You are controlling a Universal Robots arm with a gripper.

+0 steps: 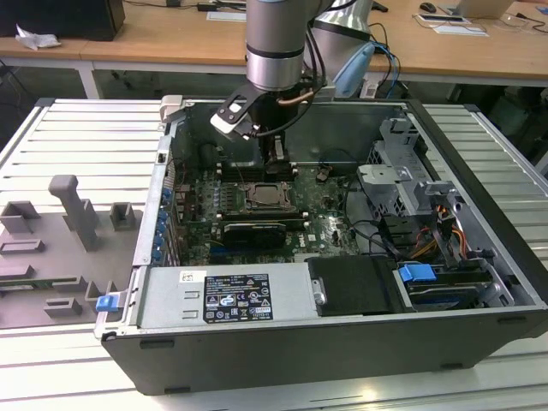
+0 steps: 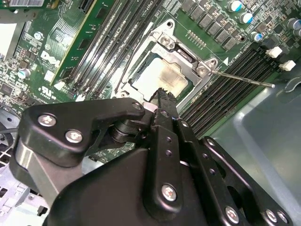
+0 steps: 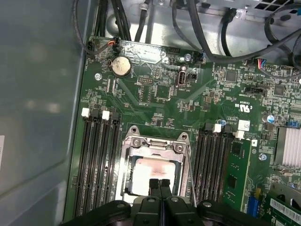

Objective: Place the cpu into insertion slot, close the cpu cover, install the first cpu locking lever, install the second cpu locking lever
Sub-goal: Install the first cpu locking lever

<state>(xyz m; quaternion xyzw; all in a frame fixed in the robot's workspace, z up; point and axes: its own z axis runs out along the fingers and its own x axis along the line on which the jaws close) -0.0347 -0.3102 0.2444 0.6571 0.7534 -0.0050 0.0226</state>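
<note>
The cpu (image 3: 153,172), a small flat square chip with a pale silver-beige metal top, is sitting in the insertion slot (image 3: 133,137), the square dark socket with a silvery rim on green circuit board. The thin silvery windowed cpu cover (image 3: 157,149) is apparently lying closed over it, so those two steps look done. A thin steel wire lever (image 2: 242,78) is sticking out unlatched. The black gripper (image 3: 160,183) is hovering clenched on nothing, its tips over one edge of the chip.

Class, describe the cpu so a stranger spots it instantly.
In the computer case, on the green circuit board, find two banks of black memory slots. Between them, framed by the silvery cpu cover, lies the cpu: a pale flat square.
</note>
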